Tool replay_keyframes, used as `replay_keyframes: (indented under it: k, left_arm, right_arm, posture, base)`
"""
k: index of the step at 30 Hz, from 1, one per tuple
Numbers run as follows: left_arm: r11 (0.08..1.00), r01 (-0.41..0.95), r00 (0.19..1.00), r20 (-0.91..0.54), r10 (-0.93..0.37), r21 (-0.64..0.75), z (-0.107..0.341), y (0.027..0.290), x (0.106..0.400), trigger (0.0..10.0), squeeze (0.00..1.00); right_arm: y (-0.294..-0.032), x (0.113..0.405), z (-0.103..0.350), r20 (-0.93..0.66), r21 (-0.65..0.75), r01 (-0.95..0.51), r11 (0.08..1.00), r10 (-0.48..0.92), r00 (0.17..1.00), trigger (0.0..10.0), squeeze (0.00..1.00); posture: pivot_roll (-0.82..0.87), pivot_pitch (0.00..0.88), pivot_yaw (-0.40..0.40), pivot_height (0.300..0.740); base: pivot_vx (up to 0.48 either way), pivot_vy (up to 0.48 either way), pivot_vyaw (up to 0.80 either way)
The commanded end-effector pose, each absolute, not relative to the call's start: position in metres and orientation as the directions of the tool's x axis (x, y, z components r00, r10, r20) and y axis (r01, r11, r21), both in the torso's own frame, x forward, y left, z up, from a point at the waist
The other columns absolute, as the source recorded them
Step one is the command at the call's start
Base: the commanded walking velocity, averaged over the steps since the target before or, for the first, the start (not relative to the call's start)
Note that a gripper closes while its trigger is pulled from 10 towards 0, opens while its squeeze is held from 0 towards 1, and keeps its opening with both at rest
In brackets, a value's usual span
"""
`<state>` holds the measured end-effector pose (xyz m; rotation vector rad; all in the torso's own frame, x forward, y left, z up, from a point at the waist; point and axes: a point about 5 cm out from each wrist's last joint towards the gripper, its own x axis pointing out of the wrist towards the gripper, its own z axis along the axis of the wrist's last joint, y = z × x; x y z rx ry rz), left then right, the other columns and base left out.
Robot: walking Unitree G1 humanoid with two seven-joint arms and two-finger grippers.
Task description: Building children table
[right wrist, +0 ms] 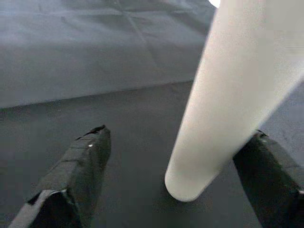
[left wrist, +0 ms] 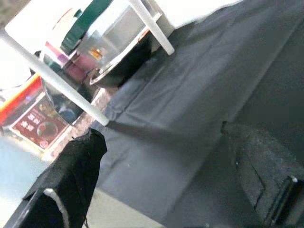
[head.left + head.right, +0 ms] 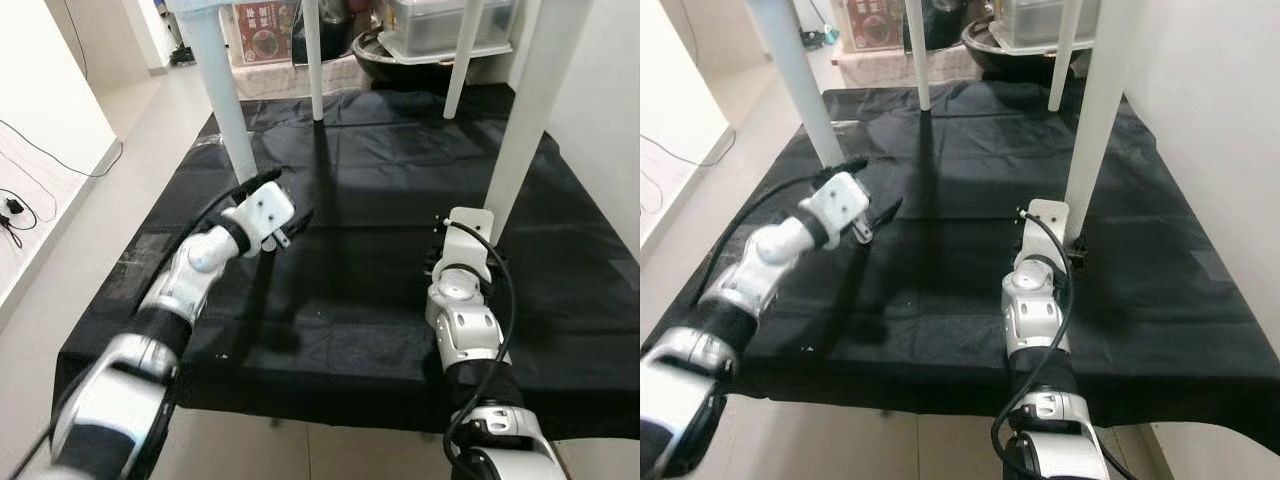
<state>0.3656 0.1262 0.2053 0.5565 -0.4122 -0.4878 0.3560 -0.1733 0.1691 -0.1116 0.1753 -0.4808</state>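
Note:
A white children's table stands on a black cloth (image 3: 380, 200); I see its four legs. The front-right leg (image 3: 522, 130) comes down between the fingers of my right gripper (image 1: 178, 142), which is open. In the right wrist view that leg (image 1: 223, 109) lies close against one finger (image 1: 270, 171) and apart from the other. My left gripper (image 3: 285, 200) is open and holds nothing, hovering well above the cloth beside the front-left leg (image 3: 228, 95). In the left wrist view its fingers (image 2: 76, 166) frame bare cloth and a far leg (image 2: 52, 80).
Two rear legs (image 3: 313, 60) (image 3: 460, 65) stand at the cloth's far edge. Behind them are a dark pot (image 3: 385, 55) and a clear lidded box (image 3: 450, 25). A white wall (image 3: 40, 130) with a floor cable (image 3: 20, 210) is on the left. The cloth's front edge (image 3: 320, 405) drops near my arms.

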Motion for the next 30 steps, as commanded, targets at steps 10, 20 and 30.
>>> replay_keyframes:
  k: [10, 20, 30]
  left_arm:
    - [0.835, 0.345, 0.873, 0.18, -0.453, 0.429, 0.143, 0.11, 0.295, 10.0, 0.0]
    - [0.94, 0.274, 0.954, 0.068, -0.293, 0.203, 0.116, 0.117, 0.253, 10.0, 0.0]
    - [0.958, 0.286, 0.954, -0.107, -0.281, 0.028, 0.099, 0.109, 0.217, 10.0, 0.0]
  right_arm:
    - [-0.165, 0.323, 0.153, -0.153, -0.107, 0.289, 0.951, -0.303, 0.941, 10.0, 0.0]
    - [-0.135, 0.287, 0.146, -0.066, -0.002, -0.055, 0.998, 0.055, 0.996, 10.0, 0.0]
    - [-0.095, 0.26, 0.124, -0.087, 0.071, -0.352, 0.933, 0.357, 0.93, 10.0, 0.0]
  posture:
    - [0.11, 0.027, 0.045, 0.74]
    - [0.07, 0.001, 0.037, 0.74]
    - [0.05, 0.0, 0.025, 0.74]
  base:
    - [0.0, 0.0, 0.0]
    - [0.0, 0.0, 0.0]
    - [0.0, 0.0, 0.0]
